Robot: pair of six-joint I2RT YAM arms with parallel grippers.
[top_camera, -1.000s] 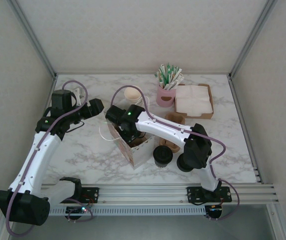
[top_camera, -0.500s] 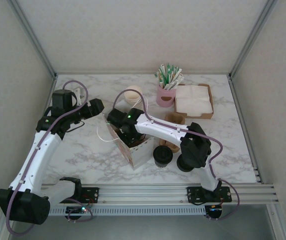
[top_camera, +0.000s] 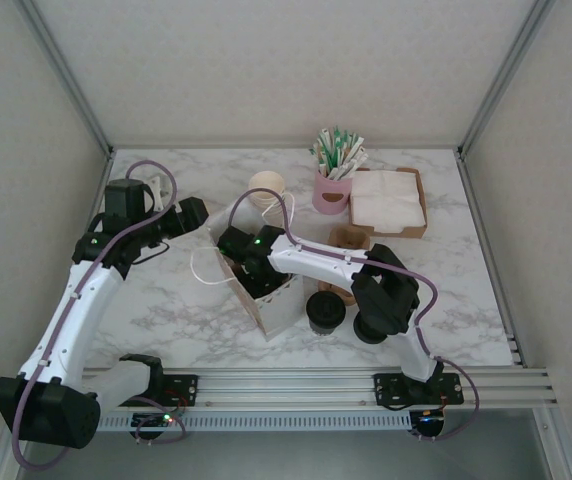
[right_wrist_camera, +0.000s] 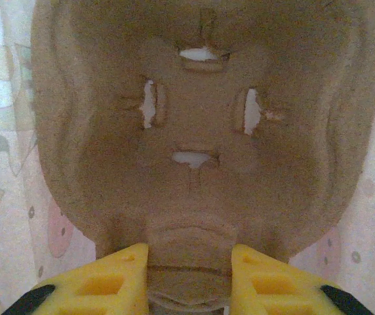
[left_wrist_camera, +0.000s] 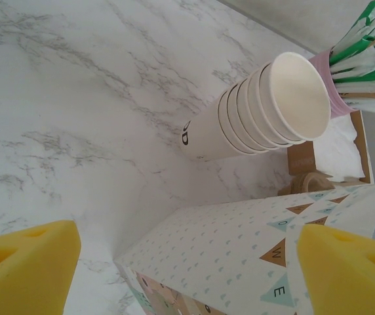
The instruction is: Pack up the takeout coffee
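Note:
The takeout coffee [top_camera: 326, 312], a small cup under a round black lid, stands on the marble just right of the patterned paper bag [top_camera: 274, 305]. My right gripper [top_camera: 249, 262] reaches down into the bag's open mouth. In the right wrist view this gripper [right_wrist_camera: 189, 279] is shut on a ridge of a brown pulp cup carrier [right_wrist_camera: 200, 131], with the bag's printed walls on either side. My left gripper [top_camera: 194, 215] hovers at the bag's far left side. Its yellow fingers [left_wrist_camera: 23, 269] stand wide apart above the bag's side panel [left_wrist_camera: 240, 249], gripping nothing.
A stack of cream paper cups [top_camera: 264, 187] [left_wrist_camera: 253, 111] lies behind the bag. A pink holder of sachets [top_camera: 333, 185] and a napkin tray [top_camera: 388, 200] sit at the back right. More brown carrier pieces [top_camera: 348, 238] lie right of the bag.
My right gripper has pushed deeper into the bag with the carrier, and the bag's mouth has stayed about where it was. The left arm has barely moved.

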